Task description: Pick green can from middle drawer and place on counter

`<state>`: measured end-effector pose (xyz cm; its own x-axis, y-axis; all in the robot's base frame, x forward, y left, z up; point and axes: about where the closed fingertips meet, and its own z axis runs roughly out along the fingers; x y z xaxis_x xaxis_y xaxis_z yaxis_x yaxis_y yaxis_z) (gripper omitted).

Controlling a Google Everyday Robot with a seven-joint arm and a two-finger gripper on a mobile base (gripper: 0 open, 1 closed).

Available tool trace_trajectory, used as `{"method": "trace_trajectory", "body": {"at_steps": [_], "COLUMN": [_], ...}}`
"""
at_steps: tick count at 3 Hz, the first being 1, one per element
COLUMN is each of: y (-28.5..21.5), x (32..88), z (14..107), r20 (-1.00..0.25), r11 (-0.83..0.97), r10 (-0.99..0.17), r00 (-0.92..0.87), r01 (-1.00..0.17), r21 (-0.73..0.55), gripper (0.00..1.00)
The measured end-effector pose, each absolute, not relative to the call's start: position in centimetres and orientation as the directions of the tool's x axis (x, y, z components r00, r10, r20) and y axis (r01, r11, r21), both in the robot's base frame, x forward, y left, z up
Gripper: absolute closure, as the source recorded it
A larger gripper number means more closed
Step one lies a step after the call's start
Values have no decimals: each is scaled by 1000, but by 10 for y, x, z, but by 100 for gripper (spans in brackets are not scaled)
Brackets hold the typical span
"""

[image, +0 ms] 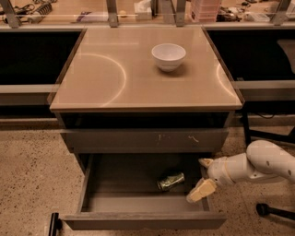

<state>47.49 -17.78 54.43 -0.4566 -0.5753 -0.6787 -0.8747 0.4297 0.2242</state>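
The green can (170, 181) lies on its side on the grey floor of the open middle drawer (124, 182), right of centre. My gripper (202, 177) comes in from the right on a white arm and hangs over the drawer's right side, just right of the can and not touching it. Its two pale fingers (201, 190) are spread apart with nothing between them. The tan counter (115, 73) tops the cabinet above the drawers.
A white bowl (168, 56) stands on the counter, back right of centre. A shut drawer front with pale scratch marks (145, 138) sits above the open drawer. A cluttered bench with metal posts (110, 14) runs behind. A dark chair base (269, 209) stands on the speckled floor at right.
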Motion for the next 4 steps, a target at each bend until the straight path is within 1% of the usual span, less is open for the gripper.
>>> {"method": "trace_trajectory", "body": {"at_steps": [2,3,4], "y": [-178,-182,-183], "x": [479,501,542], "z": [530,507,467], "r20": [-687,-688,-703], "r11": [438,441,481], "r10": [-563,-576,-584], "r00": [-460,-441,-406], "r01": [-871,-877,-871], "r21": [224,193,104], "gripper": [0,0,0]}}
